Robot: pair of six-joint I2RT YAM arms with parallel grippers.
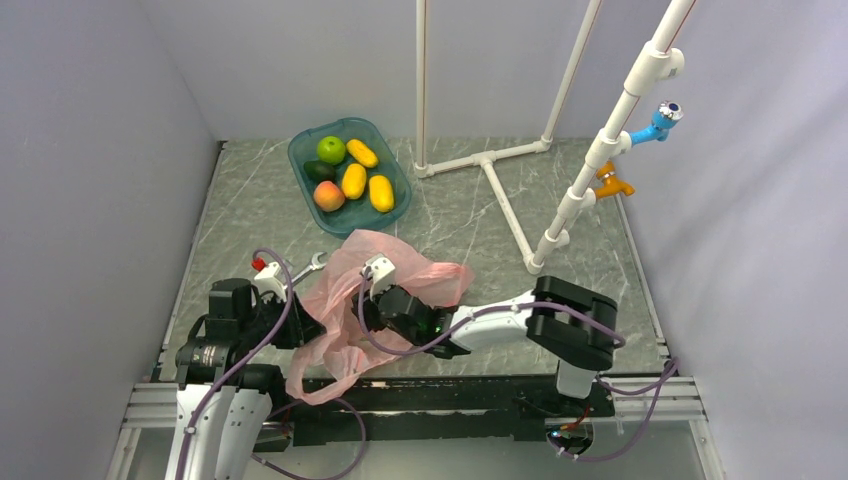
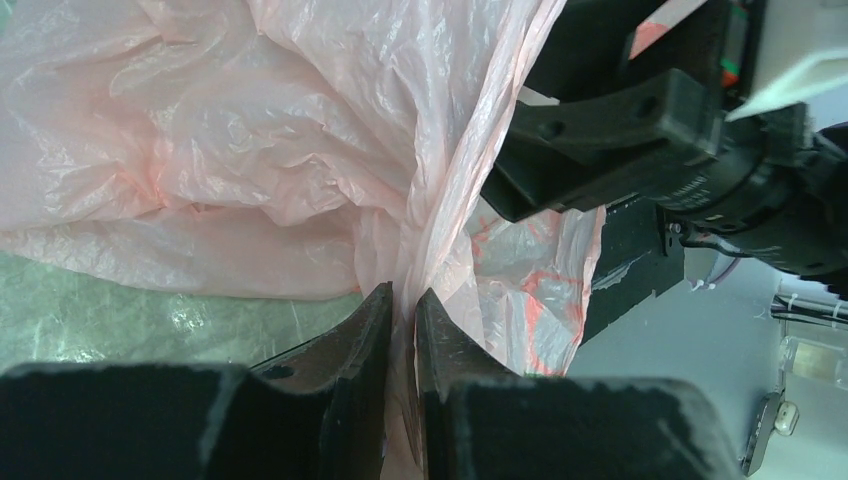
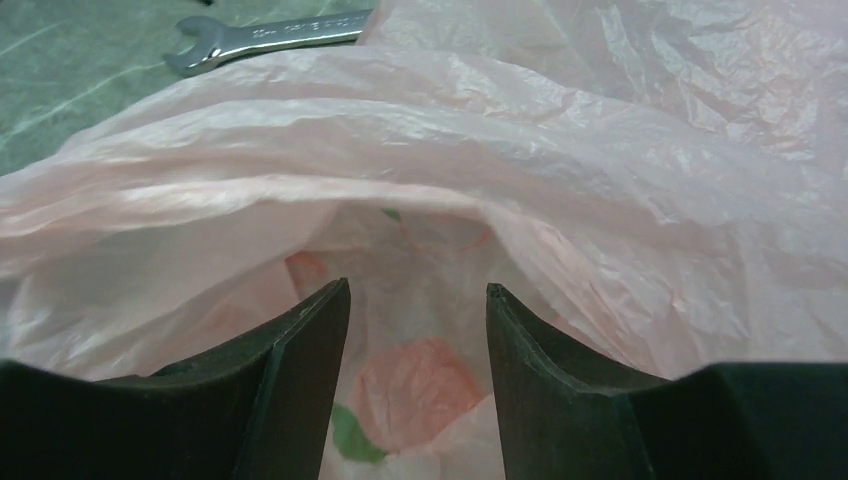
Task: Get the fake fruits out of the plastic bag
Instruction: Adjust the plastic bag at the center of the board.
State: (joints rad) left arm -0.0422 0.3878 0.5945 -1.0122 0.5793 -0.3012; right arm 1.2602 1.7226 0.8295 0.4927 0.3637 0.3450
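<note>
The pink plastic bag (image 1: pixel 385 285) lies crumpled at the table's near middle. My left gripper (image 1: pixel 306 326) is shut on a gathered fold of the bag (image 2: pixel 300 150), the film pinched between its fingertips (image 2: pixel 403 293). My right gripper (image 1: pixel 368 306) is open, its fingers (image 3: pixel 417 290) just inside the bag's mouth (image 3: pixel 420 150). An orange-red and green patch (image 3: pixel 415 385) shows on the film between them; I cannot tell print from fruit. A peach (image 1: pixel 328 196) and three yellow mango-like fruits (image 1: pixel 353 181) lie in the teal tray (image 1: pixel 398 165).
A green apple (image 1: pixel 331 150) and a dark avocado (image 1: pixel 320 171) share the tray. A steel wrench (image 1: pixel 305 268) lies left of the bag and also shows in the right wrist view (image 3: pixel 265 38). A white pipe frame (image 1: pixel 500 190) stands at the back right. Grey walls enclose the table.
</note>
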